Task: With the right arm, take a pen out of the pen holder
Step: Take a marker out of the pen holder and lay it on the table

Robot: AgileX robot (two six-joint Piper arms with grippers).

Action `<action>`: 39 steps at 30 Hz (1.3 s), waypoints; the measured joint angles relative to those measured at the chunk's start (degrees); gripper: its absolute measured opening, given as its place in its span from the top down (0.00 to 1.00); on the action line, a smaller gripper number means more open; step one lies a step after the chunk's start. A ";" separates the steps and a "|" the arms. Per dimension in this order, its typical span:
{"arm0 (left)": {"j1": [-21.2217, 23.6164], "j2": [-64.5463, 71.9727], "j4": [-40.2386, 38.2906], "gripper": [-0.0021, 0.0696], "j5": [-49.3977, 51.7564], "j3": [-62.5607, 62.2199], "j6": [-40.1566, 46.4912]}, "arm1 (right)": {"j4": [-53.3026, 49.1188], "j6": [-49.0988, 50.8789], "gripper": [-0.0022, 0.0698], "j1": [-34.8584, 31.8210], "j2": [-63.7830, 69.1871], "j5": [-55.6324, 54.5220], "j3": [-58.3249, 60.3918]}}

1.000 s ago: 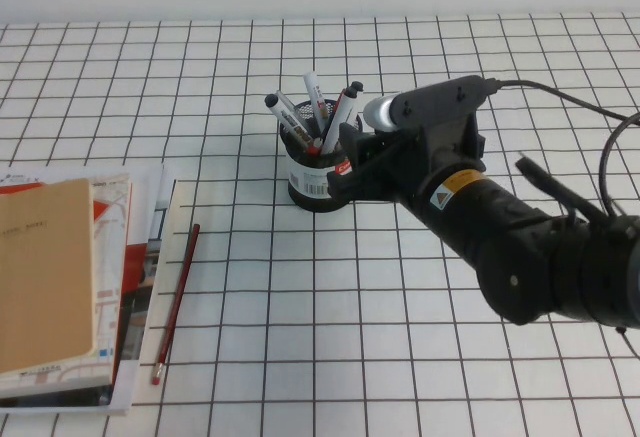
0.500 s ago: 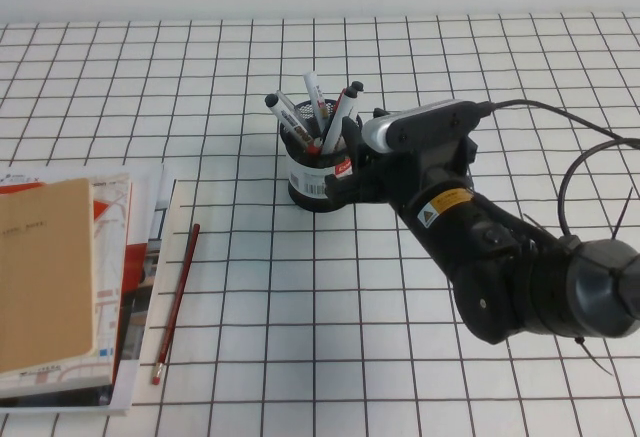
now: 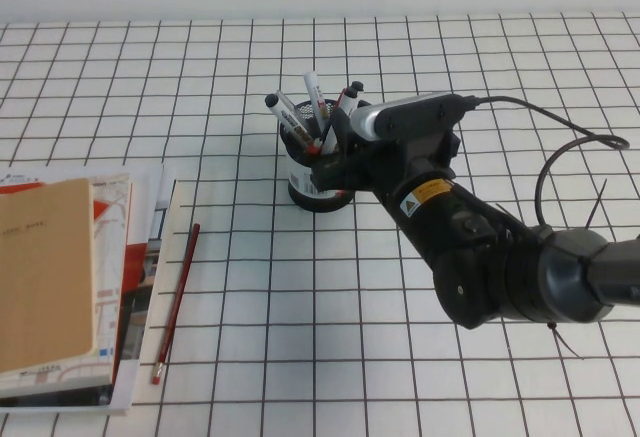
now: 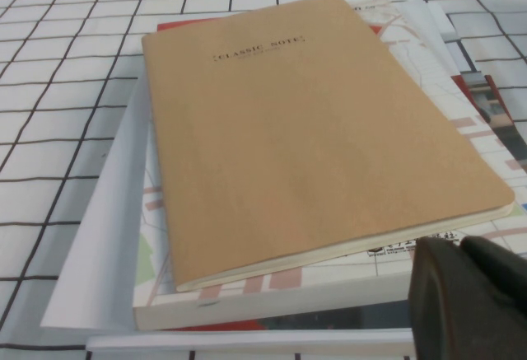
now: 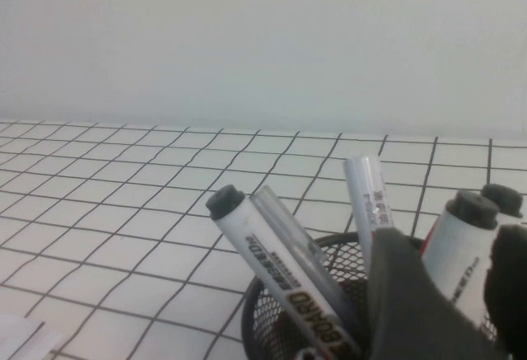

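A black mesh pen holder (image 3: 312, 195) stands mid-table with several white markers in it. My right gripper (image 3: 336, 149) reaches into its right side. In the right wrist view the right gripper (image 5: 451, 249) is open, its two dark fingers straddling a white marker with a black cap (image 5: 458, 253), close to it on both sides. Other markers (image 5: 272, 265) lean away inside the holder's rim (image 5: 272, 302). My left gripper (image 4: 471, 294) is out of the high view; it hovers shut over the near edge of a tan notebook (image 4: 305, 129).
A stack of a tan notebook (image 3: 40, 267) and magazines lies at the table's left edge. A red pencil (image 3: 177, 302) rests on the grid cloth beside it. The right arm's cable (image 3: 570, 147) loops over the right side.
The right arm has pushed left toward the holder, bringing its fingers in among the markers. Its fingers have narrowed around the black-capped marker. The holder and the pencil stay put.
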 joint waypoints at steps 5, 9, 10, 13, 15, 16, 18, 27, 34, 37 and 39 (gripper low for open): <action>0.00 0.00 0.00 0.98 0.00 0.00 0.00 | 0.11 0.14 0.68 0.00 1.30 0.79 -1.28; 0.00 0.00 0.00 0.98 0.00 0.00 0.00 | 1.11 0.14 0.68 0.00 1.79 1.12 -1.74; 0.00 0.00 0.00 0.98 0.00 0.00 0.00 | 1.34 0.14 0.68 0.00 1.91 1.12 -1.78; 0.00 0.00 0.00 0.98 0.00 0.00 0.00 | 1.60 0.14 0.68 0.00 2.02 1.26 -1.89; 0.00 0.00 0.00 0.98 0.00 0.00 0.00 | 1.84 0.14 0.68 -0.11 2.26 1.50 -2.41; 0.00 0.00 0.00 0.98 0.00 0.00 0.00 | 1.97 0.14 0.68 -0.11 2.38 1.87 -2.97; 0.00 0.00 0.00 0.98 0.00 0.00 0.00 | 1.97 0.14 0.68 -0.22 2.93 2.36 -3.93; 0.00 0.00 0.00 0.98 0.00 0.00 0.00 | 3.76 0.14 0.68 -1.38 4.08 3.73 -5.27; 0.00 0.00 0.00 0.98 0.00 0.00 0.00 | 3.97 0.14 0.68 -1.38 4.08 3.78 -5.49; 0.00 0.00 0.00 0.98 0.00 0.00 0.00 | 4.00 0.14 0.68 -1.38 4.08 4.90 -5.81; 0.00 0.00 0.00 0.98 0.00 0.00 0.00 | 4.00 0.14 0.68 -1.38 4.08 6.07 -6.20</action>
